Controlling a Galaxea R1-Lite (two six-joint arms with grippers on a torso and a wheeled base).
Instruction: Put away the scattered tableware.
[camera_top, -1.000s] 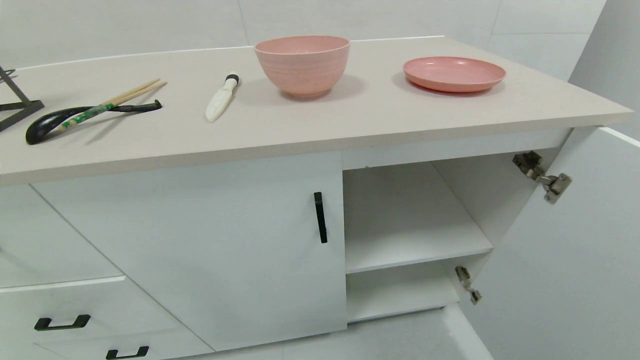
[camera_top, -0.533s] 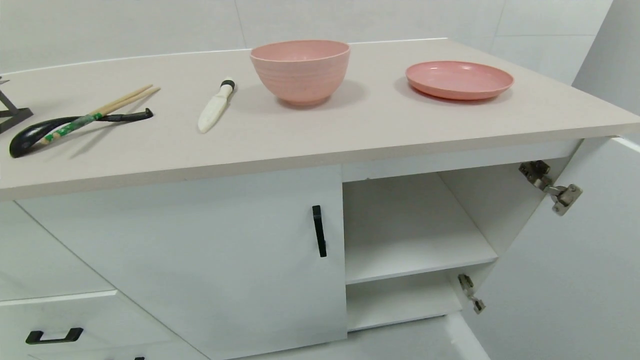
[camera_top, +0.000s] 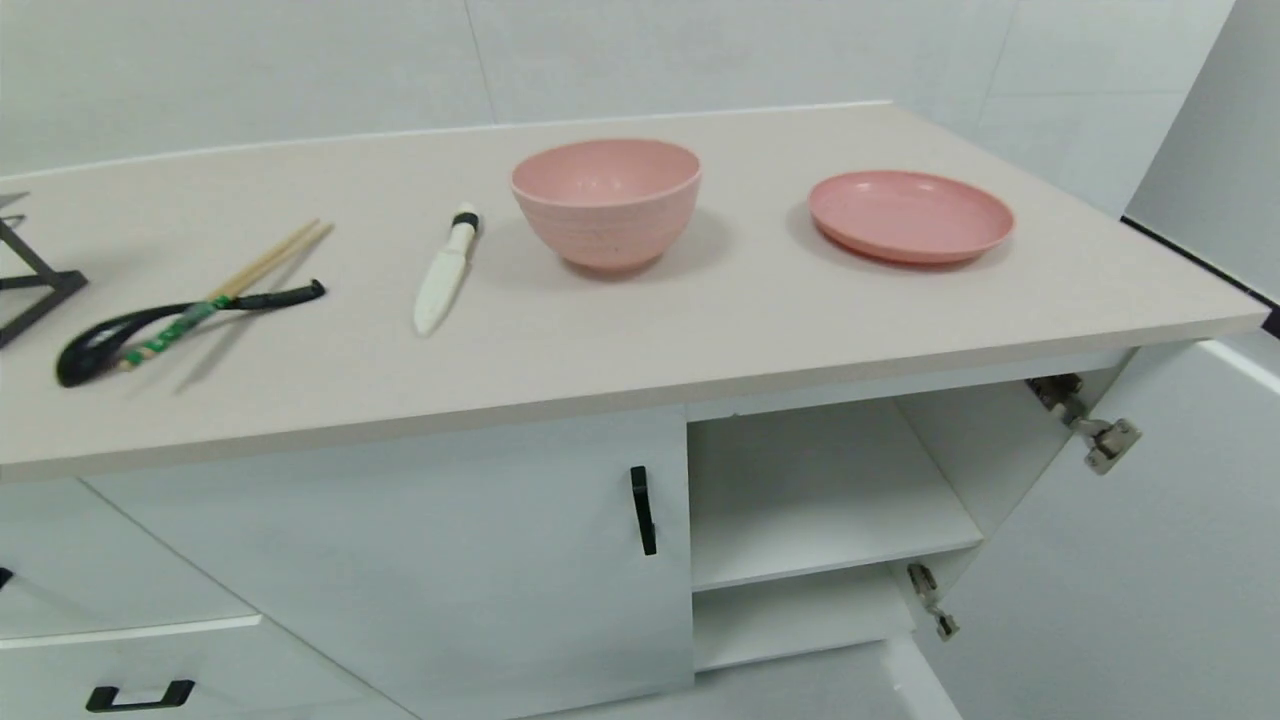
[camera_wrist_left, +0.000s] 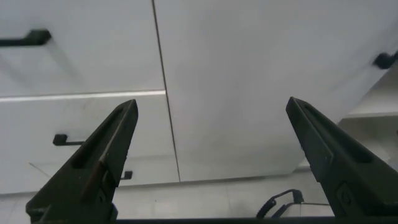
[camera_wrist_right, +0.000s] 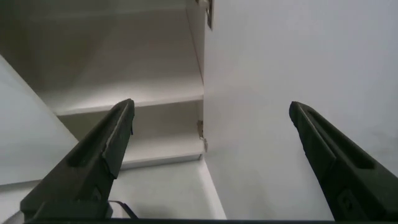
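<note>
The head camera had tipped since a moment ago, so the whole counter (camera_top: 760, 320) sat lower in view with more of its top showing. The tableware itself had not budged. The pink bowl (camera_top: 605, 200) stood upright near the middle, and the pink plate (camera_top: 910, 215) lay flat to its right, well apart from it. The white knife (camera_top: 445, 270) lay just left of the bowl, its black-banded end toward the wall. Further left, the chopsticks (camera_top: 240, 285) lay crossed over the black spoon (camera_top: 110, 335), touching it. A dark rack (camera_top: 40, 285) stood at the far left edge. Nothing was put away: it all still lay out on the counter. Below, the cupboard's right side stood open with its open door (camera_top: 1130, 580) swung wide and a bare shelf (camera_top: 820, 500) inside. The closed door (camera_top: 400, 560) was beside it, and the drawers (camera_top: 130, 670) were at the lower left. The left gripper (camera_wrist_left: 210, 104) hung low before the drawer fronts, fingers spread wide apart with nothing between them. The right gripper (camera_wrist_right: 211, 104) was just as wide, gripping nothing, and faced the open cupboard's shelves.
</note>
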